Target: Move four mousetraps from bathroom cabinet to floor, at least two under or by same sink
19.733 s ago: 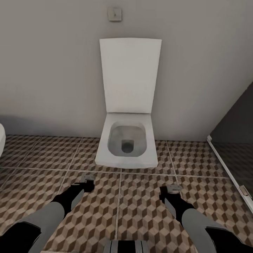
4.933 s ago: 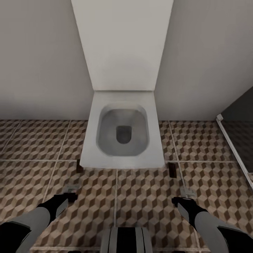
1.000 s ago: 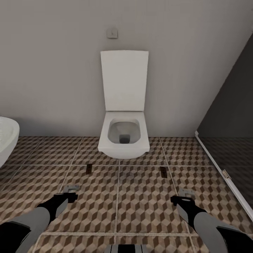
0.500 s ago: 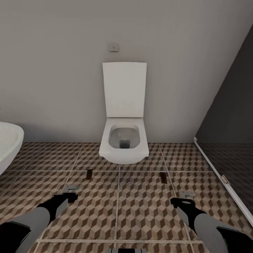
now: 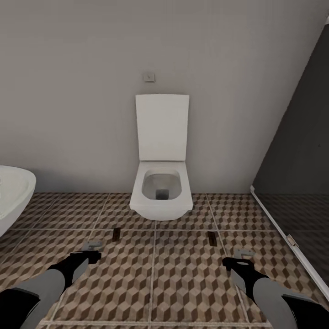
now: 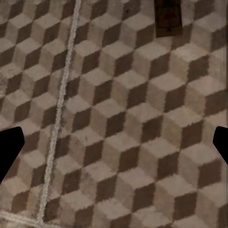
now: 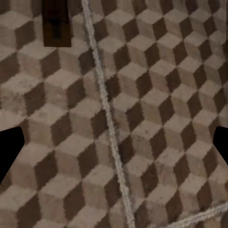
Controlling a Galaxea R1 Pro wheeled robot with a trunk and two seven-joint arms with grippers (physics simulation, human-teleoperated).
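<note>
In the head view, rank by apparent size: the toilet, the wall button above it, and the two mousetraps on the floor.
1. Toilet, by far the largest.
2. Wall button.
3. Left mousetrap and right mousetrap look alike, so no ranking between them; they appear close to the button in size, and they lie nearer the camera.

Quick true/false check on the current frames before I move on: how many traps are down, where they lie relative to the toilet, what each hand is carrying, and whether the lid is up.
1. Two mousetraps lie on the bathroom floor, one at the left and one at the right in front of the toilet. True.
2. The left gripper carries a mousetrap. False: its jaws are open and empty above the tiles.
3. The toilet lid is raised. True.
4. Both mousetraps sit under a sink. False: they lie on open floor near the toilet.
5. The right gripper is open and empty. True.
</note>
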